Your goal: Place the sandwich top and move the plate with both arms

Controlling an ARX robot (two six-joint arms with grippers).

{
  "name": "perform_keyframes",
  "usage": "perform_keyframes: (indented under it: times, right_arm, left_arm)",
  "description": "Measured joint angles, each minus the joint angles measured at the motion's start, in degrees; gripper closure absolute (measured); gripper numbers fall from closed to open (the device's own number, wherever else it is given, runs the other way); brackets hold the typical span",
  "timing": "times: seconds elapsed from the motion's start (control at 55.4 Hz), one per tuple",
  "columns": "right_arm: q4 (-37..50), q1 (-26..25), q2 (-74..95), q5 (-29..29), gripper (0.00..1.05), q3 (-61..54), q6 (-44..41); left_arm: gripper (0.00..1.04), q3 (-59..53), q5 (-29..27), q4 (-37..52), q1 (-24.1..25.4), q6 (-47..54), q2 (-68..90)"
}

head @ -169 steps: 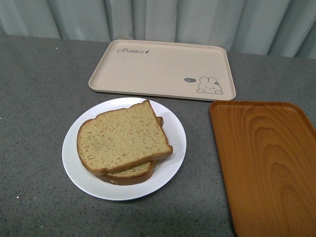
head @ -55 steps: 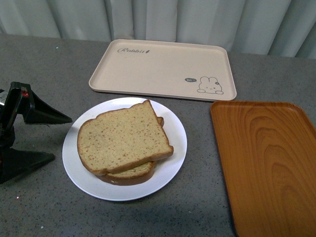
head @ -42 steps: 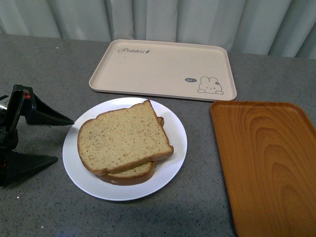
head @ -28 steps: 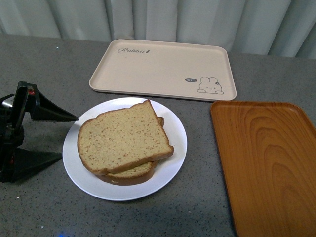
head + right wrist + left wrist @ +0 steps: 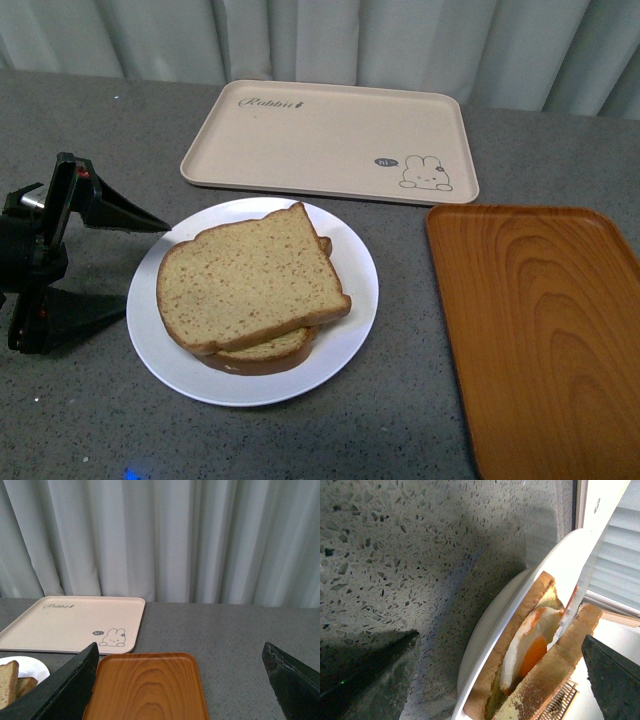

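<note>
- Left gripper, black with thin pointed fingers: jaws spread wide, nothing held, tips level with the rim of the plate; whether they touch it cannot be told
- Plate, round, glossy white: lies directly ahead of the open fingers on the grey speckled table, its edge between them in the left wrist view
- Sandwich top, tan-brown wholegrain slice: past the rim, already laid over the lower slice and fried egg
- Step judged: placing done, plate move in hand; next calls for closing on the rim and bringing the other arm to the opposite edge
- Wood-grain tray, orange-brown, and rabbit-print tray, beige: beyond the plate, well apart from the tool
- Right gripper: farthest, wide open, empty, facing the trays
</note>
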Motion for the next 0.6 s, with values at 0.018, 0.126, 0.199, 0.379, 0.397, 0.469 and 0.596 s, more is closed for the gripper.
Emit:
perform_keyframes:
  times: [0.018,0.126,0.199,0.379,0.397,0.469,0.596]
  right_arm:
    - [0.00,0.00,0.00,0.00,0.09,0.00,0.00]
    - [0.00,0.00,0.00,0.00,0.09,0.00,0.00]
    - [0.00,0.00,0.00,0.00,0.09,0.00,0.00]
    - [0.00,0.00,0.00,0.00,0.09,0.00,0.02]
    - [0.00,0.00,0.00,0.00,0.09,0.00,0.00]
    - [0.00,0.00,0.00,0.00,0.09,0.00,0.00]
    - [0.00,0.00,0.00,0.00,0.09,0.00,0.02]
  left_arm:
    - [0.07,0.00,0.00,-0.02,0.00,-0.07,0.00]
    - [0.19,0.02,-0.57,-0.48,0.00,0.04,0.15]
    - [0.30,0.00,-1.14,-0.87,0.04,0.13,0.39]
    - [0.60,-0.20,-2.36,-1.55,0.07,0.72,0.77]
    - [0.64,-0.26,-2.05,-1.57,0.09,0.92,0.79]
    - [0.80,-0.28,-1.27,-1.57,0.04,1.36,0.81]
    - [1.00,-0.33,0.79,-1.51,0.15,2.86,0.77]
